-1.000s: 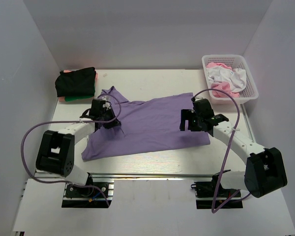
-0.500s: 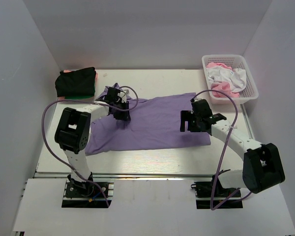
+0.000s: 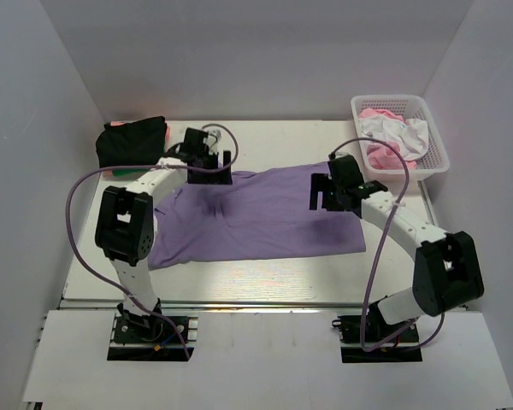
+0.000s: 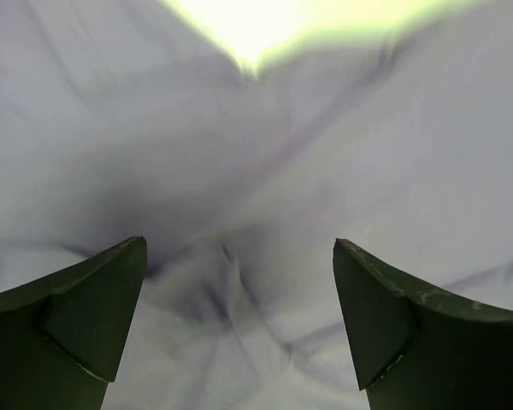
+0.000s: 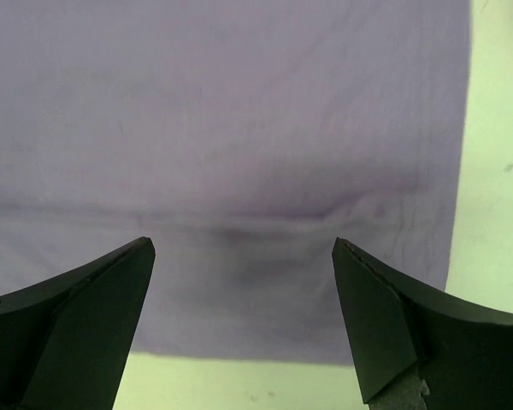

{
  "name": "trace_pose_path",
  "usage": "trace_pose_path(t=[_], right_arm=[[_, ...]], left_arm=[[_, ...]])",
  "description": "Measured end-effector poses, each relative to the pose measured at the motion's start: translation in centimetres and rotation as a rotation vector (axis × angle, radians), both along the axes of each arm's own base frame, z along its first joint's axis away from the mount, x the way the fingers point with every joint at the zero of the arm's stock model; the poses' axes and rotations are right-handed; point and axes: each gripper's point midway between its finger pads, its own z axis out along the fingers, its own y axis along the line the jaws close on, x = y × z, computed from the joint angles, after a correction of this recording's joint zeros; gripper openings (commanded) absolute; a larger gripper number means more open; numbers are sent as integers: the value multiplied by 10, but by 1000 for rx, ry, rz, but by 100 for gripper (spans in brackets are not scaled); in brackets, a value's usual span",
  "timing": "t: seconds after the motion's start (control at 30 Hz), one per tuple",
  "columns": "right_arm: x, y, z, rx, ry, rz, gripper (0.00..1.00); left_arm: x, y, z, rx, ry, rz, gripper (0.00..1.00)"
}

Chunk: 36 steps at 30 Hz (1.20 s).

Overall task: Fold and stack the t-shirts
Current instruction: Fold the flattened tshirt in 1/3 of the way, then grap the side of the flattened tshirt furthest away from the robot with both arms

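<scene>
A large lavender t-shirt [image 3: 265,218] lies spread across the middle of the table, wrinkled at its left side. My left gripper [image 3: 214,174] hovers open over the shirt's far left edge; in the left wrist view its jaws [image 4: 239,243] stand wide with only creased lavender cloth [image 4: 265,171] below. My right gripper [image 3: 321,198] is open above the shirt's right part; the right wrist view shows its jaws [image 5: 244,243] apart over flat cloth [image 5: 239,128] near a hem. Folded t-shirts [image 3: 133,142], black on top with green and pink beneath, are stacked at the back left.
A white lattice basket [image 3: 438,164] stands at the back right with pink and white cloth [image 3: 392,137] in it. Bare tabletop [image 3: 274,137] shows behind the shirt and a strip [image 3: 256,278] in front of it. White walls enclose the table on three sides.
My left gripper went from shut to open, let go of the lavender cloth and moved toward the far edge. The right gripper shifted slightly farther back, still open.
</scene>
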Motion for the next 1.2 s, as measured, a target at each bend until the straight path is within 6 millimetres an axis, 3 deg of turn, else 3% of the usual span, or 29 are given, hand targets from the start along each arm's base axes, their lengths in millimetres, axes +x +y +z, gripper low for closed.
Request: trace_pose_path(t=[0.13,0.2,0.27,0.37,0.5,0.6,0.83,1.1,1.2], right_arm=[[35,5,16,-9,-60,-45,90],[50,7,20,-18,-77,-60,90],[61,8,20,-25,-86,-72,90],[72,5,14,-45,-82,-91,90],[85,-2,11,-69,-81,-118,90],[99,-5,14,-70,-92,-132,90],[115,-8,8,-63,-79,-135,90],[114,-10,-8,-49,-27,-128,90],[114,-11,-7,-42,-23,-128,90]], left_arm=[[52,11,44,7,-111,100,100],[76,20,55,5,-136,150,100],[97,31,55,9,-142,193,100],[118,46,35,24,-118,241,100],[127,66,-4,56,-42,275,100],[126,74,-22,98,-26,240,100],[140,95,-18,282,-108,236,100],[158,111,-40,402,-129,240,100],[168,114,-33,417,-159,259,100]])
